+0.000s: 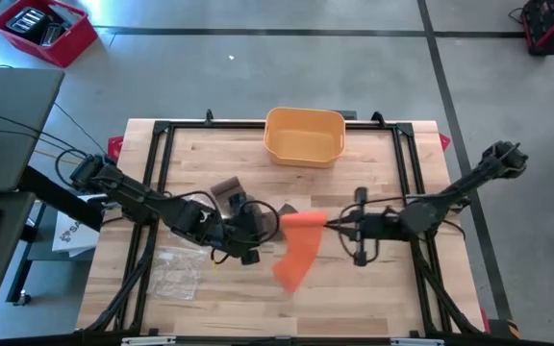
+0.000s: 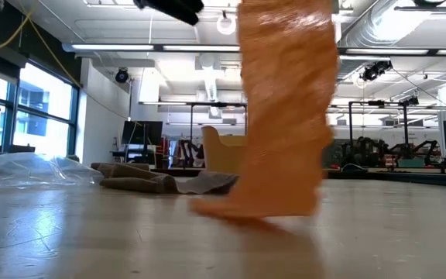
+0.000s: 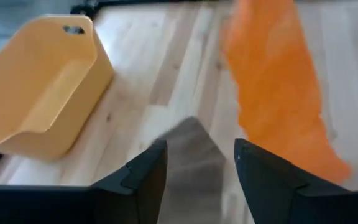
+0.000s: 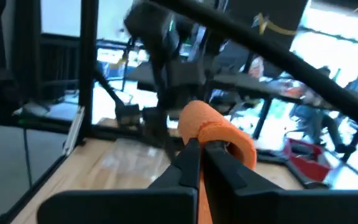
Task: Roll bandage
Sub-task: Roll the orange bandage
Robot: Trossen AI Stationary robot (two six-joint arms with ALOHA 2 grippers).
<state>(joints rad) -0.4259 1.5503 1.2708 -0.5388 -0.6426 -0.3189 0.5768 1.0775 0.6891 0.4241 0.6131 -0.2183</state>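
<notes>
Hanging from the right gripper near the middle of the table, the orange bandage is partly rolled at its upper end and trails a loose strip down to the wooden top; the right wrist view shows that gripper's two dark fingers pressed together on the rolled end — clamped firmly on it. In the low view the strip drops from above and its lower end rests on the boards.

The left gripper sits just beside the roll, on the left-arm side of it; its jaws stand apart with nothing between them, and in the left wrist view bare wood and a grey piece of cloth show through the gap between the fingers, with the bandage off to one side and not touched.

A yellow plastic bin stands at the far edge of the table, well apart from both grippers; a clear plastic bag lies near the left arm, towards the near left corner; a small brown-grey cloth lies just beyond the left gripper. A red crate stands on the floor beyond the table's far left corner.
</notes>
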